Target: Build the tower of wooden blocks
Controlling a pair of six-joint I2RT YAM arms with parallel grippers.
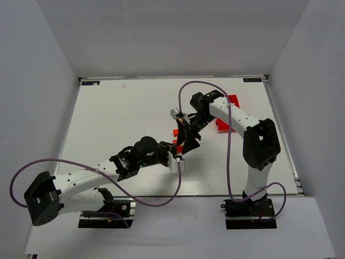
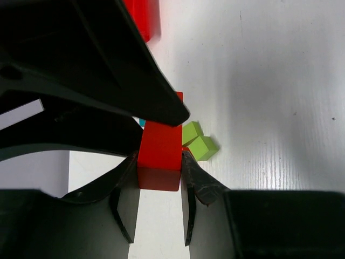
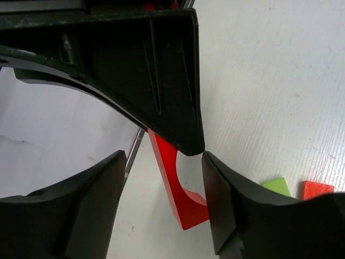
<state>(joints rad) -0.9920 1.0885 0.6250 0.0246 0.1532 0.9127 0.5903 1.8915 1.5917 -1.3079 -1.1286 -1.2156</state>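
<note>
My left gripper [image 2: 159, 162] is shut on a red block [image 2: 159, 151] and holds it over the white table. Two lime green blocks [image 2: 199, 143] lie just beyond it, with a teal sliver [image 2: 142, 123] beside them. In the top view the left gripper [image 1: 179, 156] and right gripper [image 1: 187, 136] meet at the small red blocks [image 1: 176, 133] in mid-table. My right gripper [image 3: 164, 156] is open wide. A red block with a curved notch [image 3: 183, 189] stands between its fingers, close against the right one. A lime green piece [image 3: 277, 186] and a red piece [image 3: 318, 189] lie beyond. The loose blocks on the table are partly hidden by the grippers.
A larger red bin [image 1: 229, 116] sits at the right behind the right arm, and shows in the left wrist view [image 2: 143, 16]. White walls close in the table on three sides. Purple cables loop from both arms.
</note>
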